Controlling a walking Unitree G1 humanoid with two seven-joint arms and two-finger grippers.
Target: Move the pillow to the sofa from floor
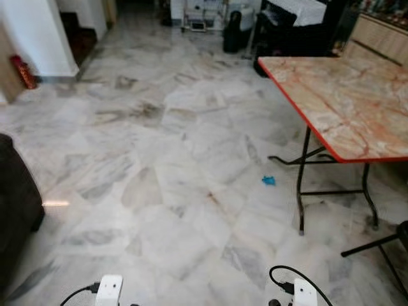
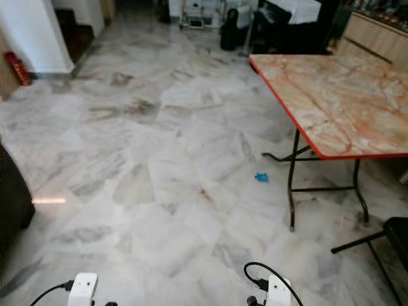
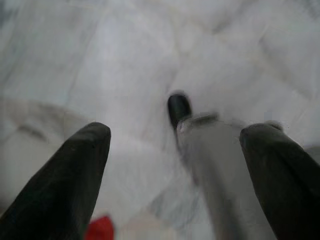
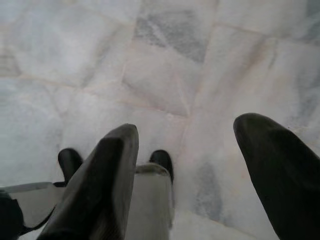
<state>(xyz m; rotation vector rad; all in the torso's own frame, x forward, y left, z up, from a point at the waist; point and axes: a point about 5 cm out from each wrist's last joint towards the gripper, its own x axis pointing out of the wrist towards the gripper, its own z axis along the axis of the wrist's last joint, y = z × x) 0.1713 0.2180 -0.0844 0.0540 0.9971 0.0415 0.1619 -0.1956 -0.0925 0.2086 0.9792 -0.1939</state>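
Note:
A dark sofa (image 1: pixel 14 210) shows as a rounded corner at the left edge, standing on the pale marble floor (image 1: pixel 178 166). Both arms hang low, and their white wrist units (image 1: pixel 109 290) (image 1: pixel 305 294) peek in at the bottom of the head views. My left gripper (image 3: pixel 177 132) is open, its two black fingers (image 3: pixel 75 175) spread wide over bare floor, with part of my own leg and dark foot (image 3: pixel 178 107) beneath it. My right gripper (image 4: pixel 187 127) is open too, pointing down at the marble with nothing between its fingers (image 4: pixel 107 175).
A folding table (image 1: pixel 338 95) with a marbled top, orange rim and thin black legs (image 1: pixel 302 185) stands on the right. A small blue scrap (image 1: pixel 268 180) lies on the floor by it. Dark furniture (image 1: pixel 280 32) sits far back; a white wall corner (image 1: pixel 44 38) at the left.

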